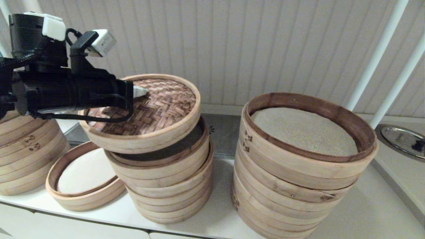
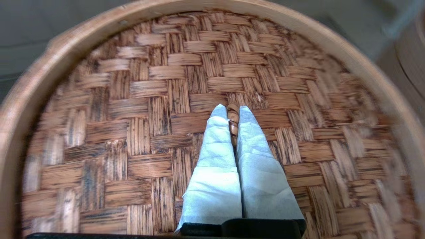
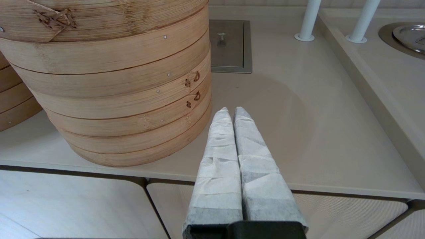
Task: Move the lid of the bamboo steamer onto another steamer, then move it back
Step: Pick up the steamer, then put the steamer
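Left gripper point(image 2: 232, 114) pinching bamboo steamer lid point(image 1: 156, 109) loop, seemingly lifted

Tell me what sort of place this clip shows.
Probably a commercial kitchen or dim sum prep counter: tall stacks of pale bamboo steamers stand on a beige countertop with a recessed steel hatch and a round steel lid set into it.

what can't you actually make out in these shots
- Head view: the left gripper is partly hidden behind its own arm; the grip shows only in the left wrist view.
- Head view: the middle stack's liner is covered by the tilted bamboo steamer lid.
- Head view: the right gripper is out of frame.
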You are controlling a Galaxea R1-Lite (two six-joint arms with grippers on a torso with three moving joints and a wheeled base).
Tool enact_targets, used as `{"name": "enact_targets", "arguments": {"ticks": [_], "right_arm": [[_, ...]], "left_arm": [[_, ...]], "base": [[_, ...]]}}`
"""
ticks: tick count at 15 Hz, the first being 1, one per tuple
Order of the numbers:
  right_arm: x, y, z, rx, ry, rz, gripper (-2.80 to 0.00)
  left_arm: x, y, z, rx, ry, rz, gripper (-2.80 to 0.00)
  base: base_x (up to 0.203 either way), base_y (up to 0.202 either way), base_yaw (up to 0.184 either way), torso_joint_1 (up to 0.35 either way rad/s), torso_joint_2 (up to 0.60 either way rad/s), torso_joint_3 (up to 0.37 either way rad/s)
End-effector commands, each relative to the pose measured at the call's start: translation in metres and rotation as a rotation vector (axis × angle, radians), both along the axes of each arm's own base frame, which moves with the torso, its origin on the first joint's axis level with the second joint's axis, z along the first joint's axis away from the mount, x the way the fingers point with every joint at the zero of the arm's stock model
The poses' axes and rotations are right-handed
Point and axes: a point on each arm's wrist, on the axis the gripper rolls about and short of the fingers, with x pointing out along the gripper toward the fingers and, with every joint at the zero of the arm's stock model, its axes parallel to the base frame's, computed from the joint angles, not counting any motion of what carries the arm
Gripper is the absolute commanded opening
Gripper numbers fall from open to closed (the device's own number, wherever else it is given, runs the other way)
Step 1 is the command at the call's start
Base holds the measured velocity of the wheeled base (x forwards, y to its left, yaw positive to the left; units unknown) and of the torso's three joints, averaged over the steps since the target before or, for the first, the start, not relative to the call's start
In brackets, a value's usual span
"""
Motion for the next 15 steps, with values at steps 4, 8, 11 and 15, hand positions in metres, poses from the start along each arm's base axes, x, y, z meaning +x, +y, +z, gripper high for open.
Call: {"name": "enact_targets", "arguments": {"ticks": [4,8,11,15], "right_arm": [[0.0,0.0,-0.001,0.0,0.003,0.0,-2.8],[0.0,0.0,-0.001,0.0,0.003,0.0,-2.8],[0.0,0.0,-0.001,0.0,0.003,0.0,-2.8],[0.0,0.0,-0.001,0.0,0.003,0.0,-2.8]], "left_arm": [[-0.014,0.031,0.022,-0.029,-0.048,0.098,-2.8],[-0.021,0.065,0.021,-0.027,-0.047,0.22,-2.8],[-0.033,0.083,0.015,-0.022,-0.036,0.304,-2.8],[-0.044,0.099,0.015,-0.021,-0.043,0.373,-2.8]], "base": [[0.0,0.0,0.0,0.0,0.0,0.0],[0.0,0.0,0.0,0.0,0.0,0.0],[0.0,0.0,0.0,0.0,0.0,0.0],[0.0,0.0,0.0,0.0,0.0,0.0]]}}
